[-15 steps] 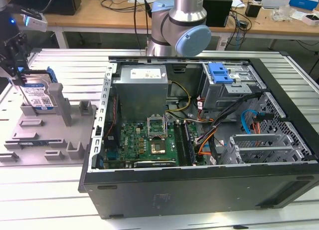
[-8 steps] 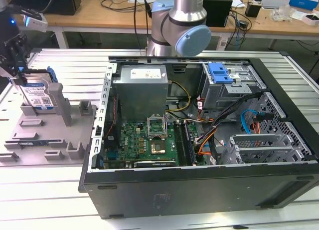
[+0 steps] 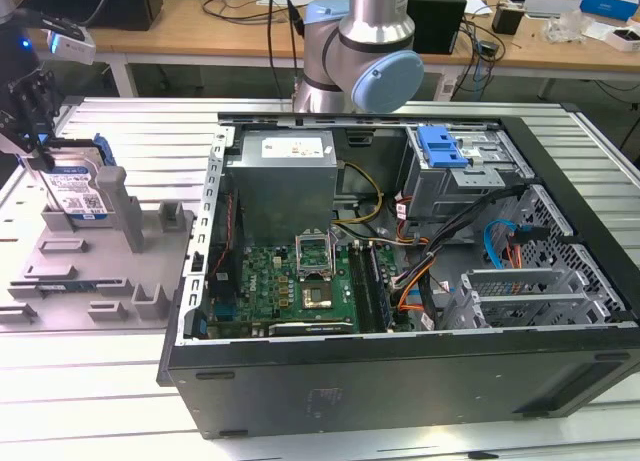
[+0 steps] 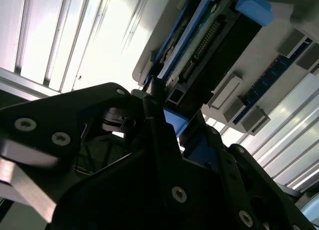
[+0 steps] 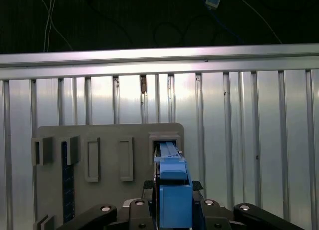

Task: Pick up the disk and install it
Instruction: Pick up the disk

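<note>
So the gripper (image 3: 42, 159) is down over the grey fixture tray (image 3: 110, 281), way off on the exterior view's left and well apart from the open computer case (image 3: 400, 381). Both sit on the ribbed aluminium table (image 3: 100, 401). The disk (image 3: 78, 189) is standing on edge in a slot at the far end of that tray, label facing out, with a grey post right in front of its lower part.

In both wrist views the disk's blue frame (image 5: 174, 200) sits right between the jaws. They're pulled in narrow and look pressed against it from both sides, so they're gripping the top edge of the disk (image 4: 209, 45) while its bottom is in the slot.

Inside the case, the grey power supply (image 3: 285, 176) is at the far left corner and a blue latch (image 3: 440, 146) tops the drive cage at the far right.
</note>
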You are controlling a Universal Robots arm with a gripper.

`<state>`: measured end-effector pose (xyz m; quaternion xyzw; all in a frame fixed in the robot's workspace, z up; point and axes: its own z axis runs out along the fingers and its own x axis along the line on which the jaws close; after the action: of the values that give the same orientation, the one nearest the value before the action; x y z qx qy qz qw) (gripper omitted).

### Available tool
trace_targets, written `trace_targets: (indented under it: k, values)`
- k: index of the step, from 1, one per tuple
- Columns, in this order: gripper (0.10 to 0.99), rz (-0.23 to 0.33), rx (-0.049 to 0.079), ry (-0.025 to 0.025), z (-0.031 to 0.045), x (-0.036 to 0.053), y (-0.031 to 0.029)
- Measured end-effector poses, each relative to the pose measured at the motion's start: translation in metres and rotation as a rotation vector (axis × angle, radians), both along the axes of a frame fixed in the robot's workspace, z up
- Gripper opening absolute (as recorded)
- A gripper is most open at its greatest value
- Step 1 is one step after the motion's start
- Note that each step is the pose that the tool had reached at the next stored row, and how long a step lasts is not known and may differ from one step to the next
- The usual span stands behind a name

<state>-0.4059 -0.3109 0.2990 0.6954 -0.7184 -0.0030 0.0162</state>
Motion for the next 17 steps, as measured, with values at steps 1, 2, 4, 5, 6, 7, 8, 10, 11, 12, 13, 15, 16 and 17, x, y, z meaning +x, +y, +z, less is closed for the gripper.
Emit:
trace_targets:
  k: [1,2,4,5,6,7,8,10,11,12,13,15,16,17]
  values:
    - [0.365,0.0,0.0,0.0,0.0,0.0,0.0]
    - [0.365,0.0,0.0,0.0,0.0,0.0,-0.0001]
    - [0.365,0.0,0.0,0.0,0.0,0.0,-0.0001]
    - [0.365,0.0,0.0,-0.0001,0.0,0.0,-0.0001]
    - [0.365,0.0,0.0,0.0,0.0,0.0,-0.0001]
    - [0.365,0.0,0.0,0.0,0.0,0.0,-0.0001]
    - [0.365,0.0,0.0,0.0,0.0,0.0,-0.0001]
    - [0.365,0.0,0.0,0.0,0.0,0.0,-0.0001]
    - [0.365,0.0,0.0,0.0,0.0,0.0,-0.0001]
    - [0.365,0.0,0.0,0.0,0.0,0.0,-0.0001]
    - [0.365,0.0,0.0,0.0,0.0,0.0,-0.0001]
    - [0.365,0.0,0.0,-0.0001,0.0001,0.0,-0.0002]
    - [0.365,0.0,0.0,-0.0002,0.0008,0.0,-0.0002]
    - [0.365,0.0,0.0,-0.0002,0.0025,0.0,-0.0002]
